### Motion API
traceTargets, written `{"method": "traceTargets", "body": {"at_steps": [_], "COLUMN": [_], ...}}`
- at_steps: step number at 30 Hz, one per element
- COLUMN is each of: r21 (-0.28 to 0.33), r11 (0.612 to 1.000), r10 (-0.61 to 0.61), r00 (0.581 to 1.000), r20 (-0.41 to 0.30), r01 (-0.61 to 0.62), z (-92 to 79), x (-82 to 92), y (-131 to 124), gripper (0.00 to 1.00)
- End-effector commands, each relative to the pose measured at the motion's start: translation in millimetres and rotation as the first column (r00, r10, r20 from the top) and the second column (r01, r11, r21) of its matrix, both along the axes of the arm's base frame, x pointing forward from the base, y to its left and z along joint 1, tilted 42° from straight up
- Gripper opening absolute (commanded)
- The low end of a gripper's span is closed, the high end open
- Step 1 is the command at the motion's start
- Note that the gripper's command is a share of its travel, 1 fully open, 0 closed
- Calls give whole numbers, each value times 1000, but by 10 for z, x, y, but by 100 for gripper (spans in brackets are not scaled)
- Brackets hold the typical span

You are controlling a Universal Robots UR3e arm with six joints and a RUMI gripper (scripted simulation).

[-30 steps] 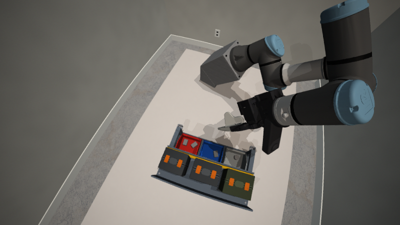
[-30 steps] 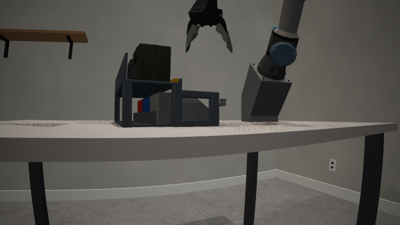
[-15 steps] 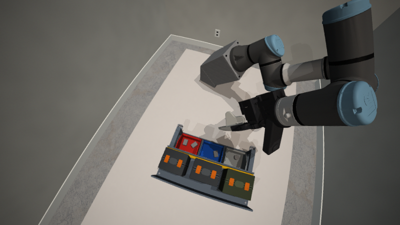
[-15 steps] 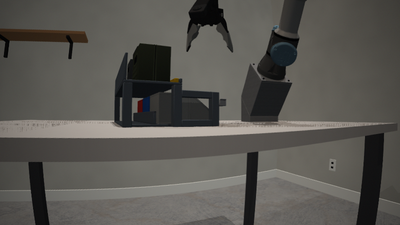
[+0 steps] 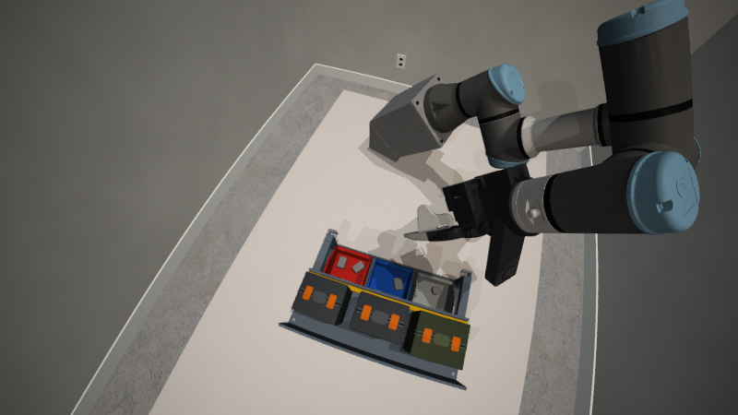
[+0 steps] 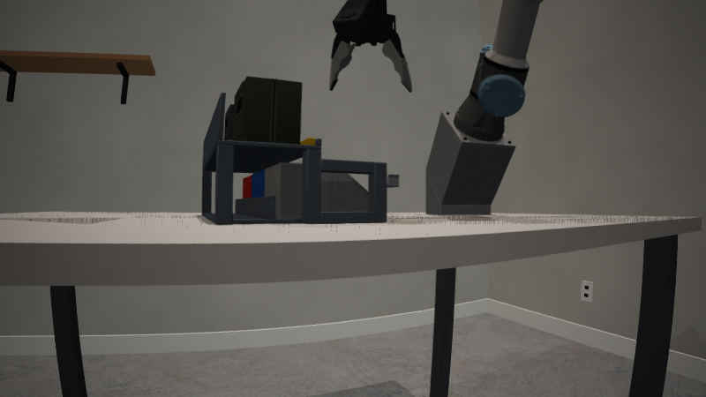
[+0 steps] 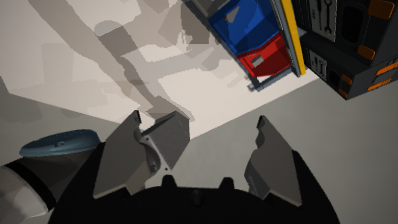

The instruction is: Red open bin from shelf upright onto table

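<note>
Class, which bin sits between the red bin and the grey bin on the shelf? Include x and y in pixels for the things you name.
The blue bin [image 5: 384, 276] sits between the red bin [image 5: 344, 270] and the grey bin [image 5: 427, 296], as the top view shows.

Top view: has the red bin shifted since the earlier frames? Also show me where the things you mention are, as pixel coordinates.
No. The red bin [image 5: 349, 262] [image 6: 247, 187] [image 7: 274, 61] sits at the same place relative to the arm's grey base [image 5: 399, 128] [image 6: 474, 177] [image 7: 175, 132].
</note>
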State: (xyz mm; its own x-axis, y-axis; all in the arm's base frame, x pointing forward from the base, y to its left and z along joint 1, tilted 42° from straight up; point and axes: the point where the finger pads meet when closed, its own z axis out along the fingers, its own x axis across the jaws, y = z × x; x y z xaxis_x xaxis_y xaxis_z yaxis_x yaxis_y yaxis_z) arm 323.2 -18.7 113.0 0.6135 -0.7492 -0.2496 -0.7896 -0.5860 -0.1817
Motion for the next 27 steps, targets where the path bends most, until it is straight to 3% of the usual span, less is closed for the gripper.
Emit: {"method": "traceTargets", "body": {"at_steps": [1, 2, 3, 7, 19, 20, 27], "r21": [-58, -58, -13, -58, -58, -23, -58], "r11": [994, 994, 1000, 994, 994, 999, 994], "r10": [-98, -98, -22, -98, -98, -39, -98], "r00": [994, 994, 1000, 994, 994, 999, 994], "r20": [-41, -41, -8, -41, -41, -15, -41], "r01": [96, 96, 22, 96, 96, 39, 96], "z": [54, 54, 18, 68, 68, 31, 76], "x": [-23, -23, -4, -31, -31, -11, -34], "y": [22, 22, 2, 30, 30, 9, 34], "gripper": [100, 100, 100, 100, 100, 100, 100]}}
